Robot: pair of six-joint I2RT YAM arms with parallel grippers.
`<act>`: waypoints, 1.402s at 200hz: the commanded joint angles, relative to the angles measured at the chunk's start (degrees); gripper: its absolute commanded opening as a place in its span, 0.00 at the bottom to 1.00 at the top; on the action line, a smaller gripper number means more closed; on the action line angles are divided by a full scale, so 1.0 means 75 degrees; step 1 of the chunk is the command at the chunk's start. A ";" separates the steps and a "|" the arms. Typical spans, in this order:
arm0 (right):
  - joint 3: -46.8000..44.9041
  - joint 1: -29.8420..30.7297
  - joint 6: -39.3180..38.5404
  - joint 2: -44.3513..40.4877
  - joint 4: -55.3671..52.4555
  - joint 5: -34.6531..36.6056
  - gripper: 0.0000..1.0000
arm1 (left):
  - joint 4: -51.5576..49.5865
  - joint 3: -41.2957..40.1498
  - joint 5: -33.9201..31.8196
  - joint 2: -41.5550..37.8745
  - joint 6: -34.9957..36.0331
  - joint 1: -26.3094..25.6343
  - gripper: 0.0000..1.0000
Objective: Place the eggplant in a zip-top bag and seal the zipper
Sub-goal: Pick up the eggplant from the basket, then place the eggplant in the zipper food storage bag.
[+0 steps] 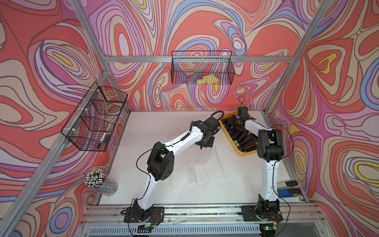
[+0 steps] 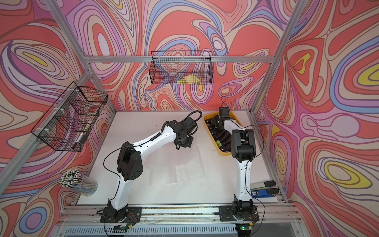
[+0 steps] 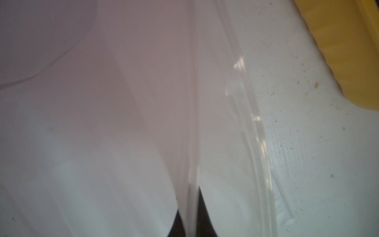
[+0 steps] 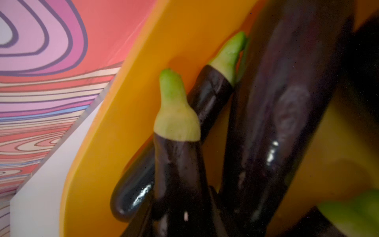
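Right wrist, three green-capped eggplants (image 4: 178, 174), left end effector (image 3: 191, 223) clamping bag (image 3: 225, 123), right one (image 1: 231, 127) clamping an eggplant

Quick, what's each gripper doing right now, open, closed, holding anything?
Left gripper: closed, pinching the zip-top bag.
Right gripper: over the eggplants in the yellow tray; closed on one of them.

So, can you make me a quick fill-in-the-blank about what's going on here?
1. The eggplants lie in a ____ tray.
2. The left gripper is shut on a clear plastic ____.
3. The tray sits on the robot's ____ side.
4. Black wire ____ hang on the walls.
Missing words: yellow; bag; right; baskets.
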 commanded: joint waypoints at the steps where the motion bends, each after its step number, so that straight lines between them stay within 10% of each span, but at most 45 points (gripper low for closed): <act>1: -0.0415 -0.0036 -0.0200 -0.0663 0.0148 0.0066 0.28 | 0.0204 -0.0058 0.0176 -0.0132 0.0009 0.0061 0.00; 77: -0.3048 0.0094 -0.0213 -0.3505 0.1649 -0.0829 0.24 | 0.0204 -0.0130 0.0446 -0.0057 -0.0303 0.0136 0.00; 138: -0.5601 0.1697 0.0626 -0.5355 0.4308 -0.0709 0.25 | 0.0742 -0.0649 0.1774 -0.0332 -0.0730 0.0475 0.00; 280: -0.8056 0.3078 -0.0706 -0.6154 0.5967 -0.0375 0.25 | 0.1629 -0.1324 0.3020 -0.0767 -0.1314 0.0852 0.00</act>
